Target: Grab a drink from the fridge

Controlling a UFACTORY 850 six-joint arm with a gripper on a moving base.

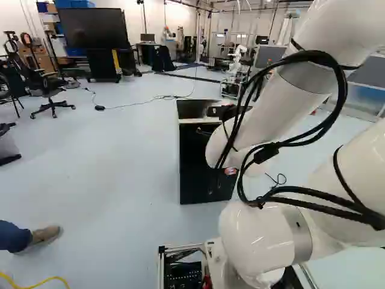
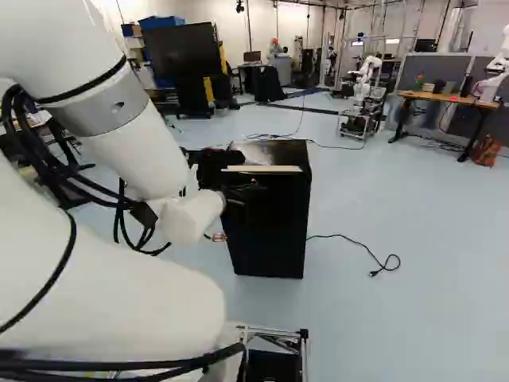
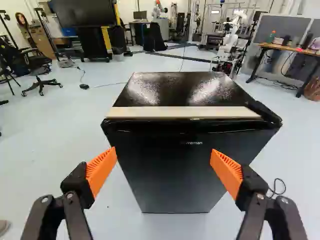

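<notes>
1 blk fridge (image 3: 170, 87) upright on flr (image 3: 50, 150) | door (image 3: 170, 165) shut | pale strip (image 3: 182, 112) along top's front edge | jaws (image 2: 248, 199) wide open, nil in grip, facing door

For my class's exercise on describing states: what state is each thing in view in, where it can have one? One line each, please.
Gripper: open, empty, facing the fridge.
Fridge: upright, door shut.
Pale strip: lying along the fridge's front top edge.
Black cord: loose on the floor, plug end free.
Large screen: dark.
Office chair: upright.
</notes>
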